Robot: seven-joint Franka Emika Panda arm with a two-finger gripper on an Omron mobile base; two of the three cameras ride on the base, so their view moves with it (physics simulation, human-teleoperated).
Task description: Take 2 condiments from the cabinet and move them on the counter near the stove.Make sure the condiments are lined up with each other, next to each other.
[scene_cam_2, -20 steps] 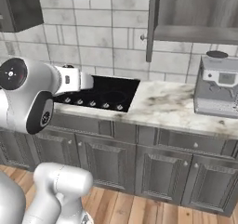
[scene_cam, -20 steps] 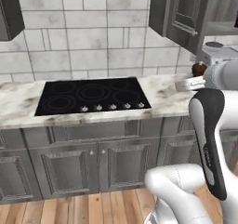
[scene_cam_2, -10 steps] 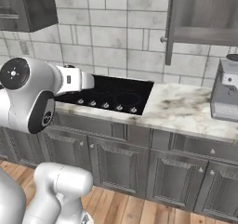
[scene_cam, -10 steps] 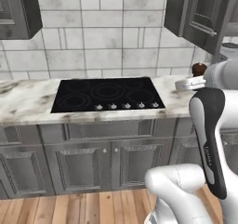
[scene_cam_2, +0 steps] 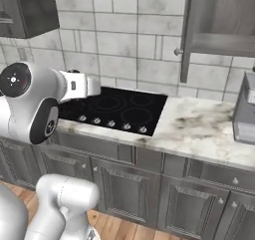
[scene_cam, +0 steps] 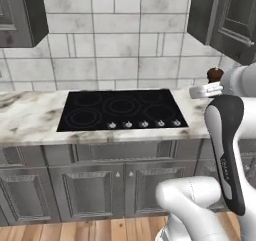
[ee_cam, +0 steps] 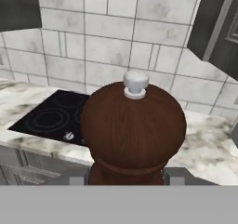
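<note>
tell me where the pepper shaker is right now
The pepper shaker sits in the gripper, up in the air right of the stove, above the counter.

White glossy arm (scene_cam: 227, 150), rounded segments. Black joint band with small pale lettering. Round dark cap (scene_cam_2: 16, 79), tiny red mark, near stove (scene_cam_2: 117, 109).

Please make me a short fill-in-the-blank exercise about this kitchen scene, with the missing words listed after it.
1. The gripper holds a red-brown ____ shaped like a pepper mill.
2. The knob on top of the held item is ____ in colour.
3. The black stove is set into a white ____ counter.
4. The row of small silver knobs sits along the stove's ____ edge.

Missing words: shaker; white; marble; front
</note>
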